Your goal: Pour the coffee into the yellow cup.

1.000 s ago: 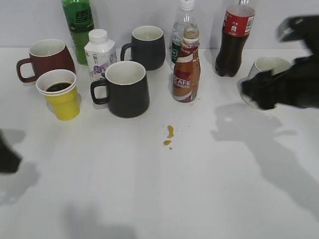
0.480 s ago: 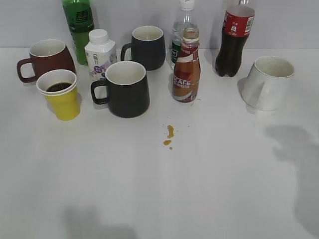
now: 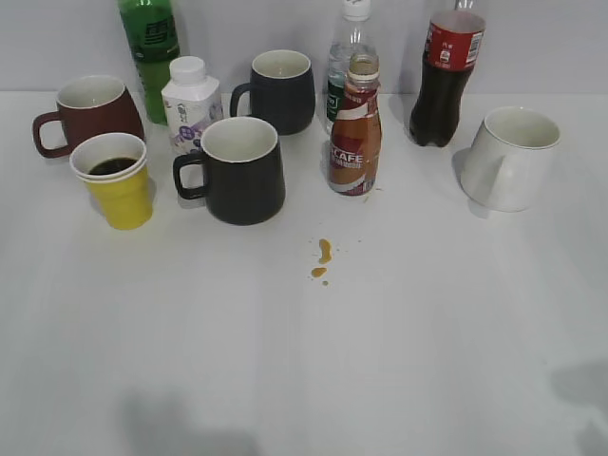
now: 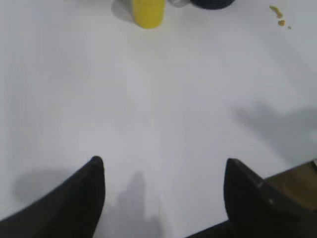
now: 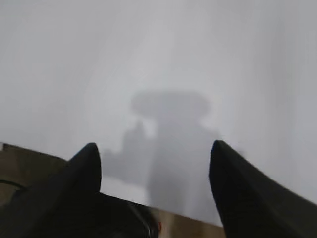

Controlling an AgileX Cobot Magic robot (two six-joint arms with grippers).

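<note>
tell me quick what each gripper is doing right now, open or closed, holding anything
Left gripper: open, holding nothing, above bare table.
Right gripper: open, holding nothing, also above bare table.

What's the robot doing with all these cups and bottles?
Right now it isn't holding anything. The left gripper and the right gripper are both open over bare table, away from the drinks. The coffee bottle stands upright with no cap on, and the yellow cup already has dark liquid in it. A few brown drops lie spilled in front of the bottle.
</note>
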